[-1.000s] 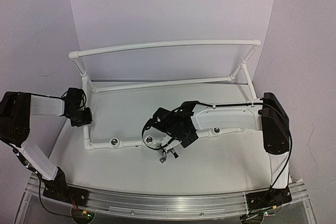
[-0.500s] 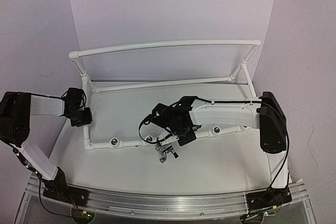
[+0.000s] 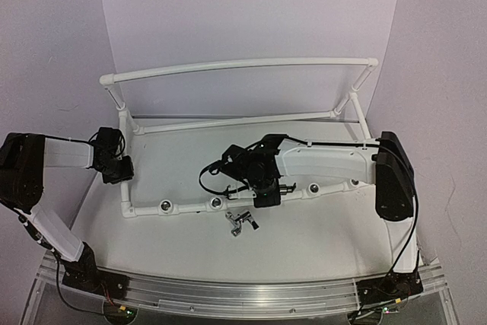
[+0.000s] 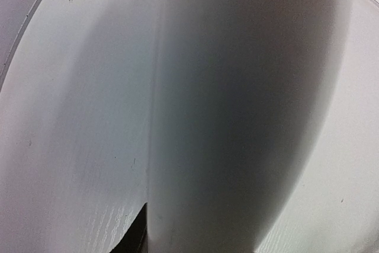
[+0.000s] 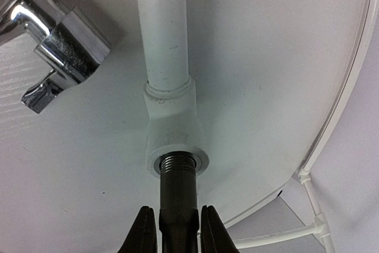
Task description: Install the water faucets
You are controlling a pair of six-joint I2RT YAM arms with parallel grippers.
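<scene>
My right gripper (image 3: 268,192) is over the front pipe of the white pipe frame (image 3: 236,64). In the right wrist view it (image 5: 176,208) is shut on the dark stem of a water faucet (image 5: 177,188). That faucet's threaded end sits in the mouth of a white socket fitting (image 5: 172,117). A second, shiny faucet (image 3: 242,221) lies loose on the table just in front of the pipe, and appears in the right wrist view's upper left (image 5: 59,45). My left gripper (image 3: 116,167) is shut on the frame's left side pipe (image 4: 237,117), with one dark finger (image 4: 135,238) showing beside it.
Two more silver-ringed sockets (image 3: 163,206) (image 3: 216,203) sit on the front pipe to the left, and two (image 3: 313,188) to the right. The frame's raised back rail and side struts border the white table (image 3: 319,234). Purple walls close in at the back and on both sides.
The right wrist has turned above the front pipe. The loose faucet and the left arm have not moved.
</scene>
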